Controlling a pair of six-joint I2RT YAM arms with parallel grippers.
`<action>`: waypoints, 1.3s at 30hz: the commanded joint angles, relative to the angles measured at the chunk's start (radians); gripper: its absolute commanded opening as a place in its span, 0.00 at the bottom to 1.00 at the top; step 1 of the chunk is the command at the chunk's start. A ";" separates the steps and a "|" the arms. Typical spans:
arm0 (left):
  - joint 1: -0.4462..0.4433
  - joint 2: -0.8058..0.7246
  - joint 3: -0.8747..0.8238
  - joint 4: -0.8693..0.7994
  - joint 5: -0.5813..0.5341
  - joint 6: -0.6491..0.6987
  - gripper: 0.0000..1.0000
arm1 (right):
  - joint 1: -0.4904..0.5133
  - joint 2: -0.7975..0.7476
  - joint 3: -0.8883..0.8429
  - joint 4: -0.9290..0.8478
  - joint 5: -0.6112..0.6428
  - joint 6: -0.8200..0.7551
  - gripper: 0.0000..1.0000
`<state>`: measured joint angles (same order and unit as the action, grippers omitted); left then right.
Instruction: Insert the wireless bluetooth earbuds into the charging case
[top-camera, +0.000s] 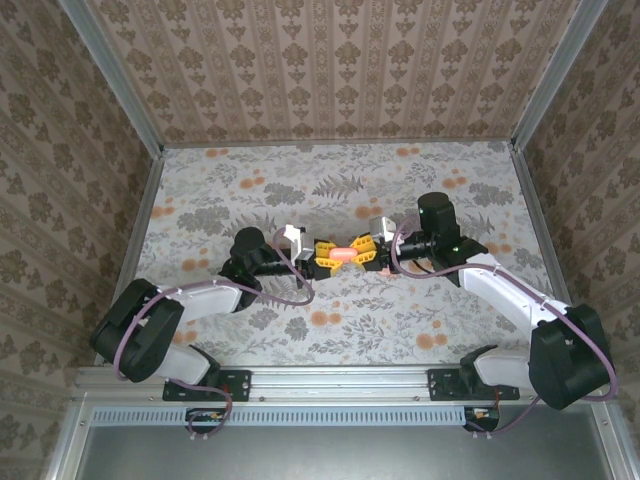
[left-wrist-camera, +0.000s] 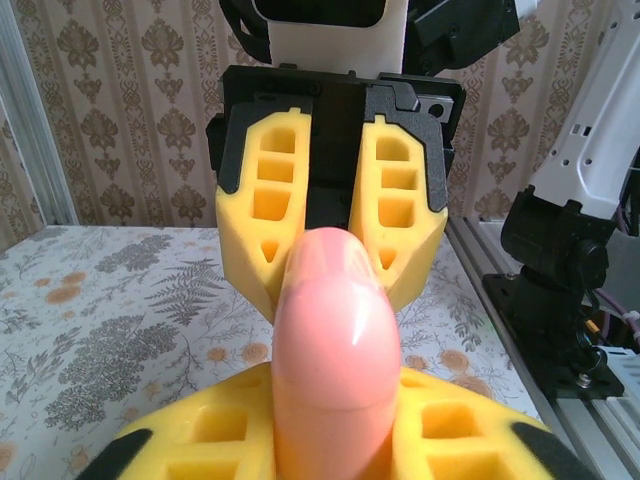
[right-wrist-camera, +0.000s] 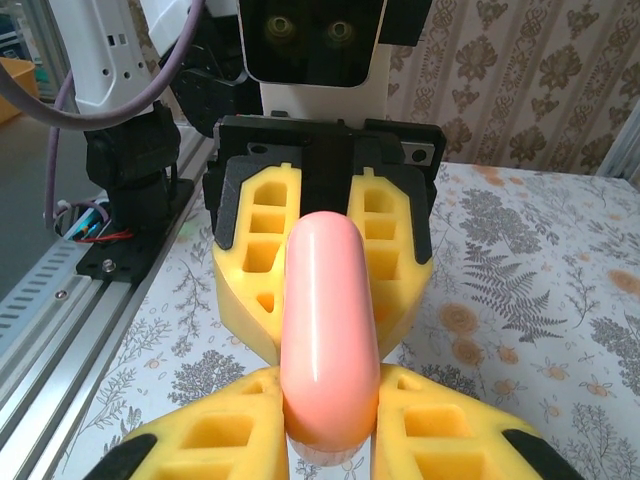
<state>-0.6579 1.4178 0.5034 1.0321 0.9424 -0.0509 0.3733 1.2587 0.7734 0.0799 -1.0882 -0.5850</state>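
Note:
The charging case (top-camera: 343, 254) is a salmon rounded block with its lid closed, held above the table's middle between my two grippers. My left gripper (top-camera: 323, 256) clamps its left end. In the left wrist view its yellow fingers (left-wrist-camera: 210, 435) press both sides of the case (left-wrist-camera: 335, 330). My right gripper (top-camera: 364, 250) clamps the other end, and its yellow fingers (right-wrist-camera: 450, 425) flank the case (right-wrist-camera: 328, 300) in the right wrist view. The two grippers face each other tip to tip. The earbuds are out of view.
A pale pink round disc (right-wrist-camera: 325, 458) peeks out beneath my right gripper. The floral tablecloth (top-camera: 420, 200) spreads around the grippers. An aluminium rail (right-wrist-camera: 70, 300) runs along the near edge, and patterned walls (top-camera: 330, 70) close the sides.

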 joint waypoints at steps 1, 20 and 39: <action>-0.002 -0.029 0.006 0.010 -0.047 0.017 0.40 | 0.007 0.000 0.025 -0.015 -0.025 -0.032 0.21; 0.004 -0.126 -0.049 -0.001 -0.264 0.012 0.73 | 0.007 0.006 0.036 -0.031 0.043 0.047 0.20; 0.235 -0.448 -0.041 -0.649 -1.000 -0.199 0.97 | 0.129 0.314 0.191 -0.013 0.257 0.621 0.17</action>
<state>-0.4999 0.9901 0.4294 0.5571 0.0769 -0.1490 0.4744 1.5089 0.9009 0.0784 -0.8711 -0.0940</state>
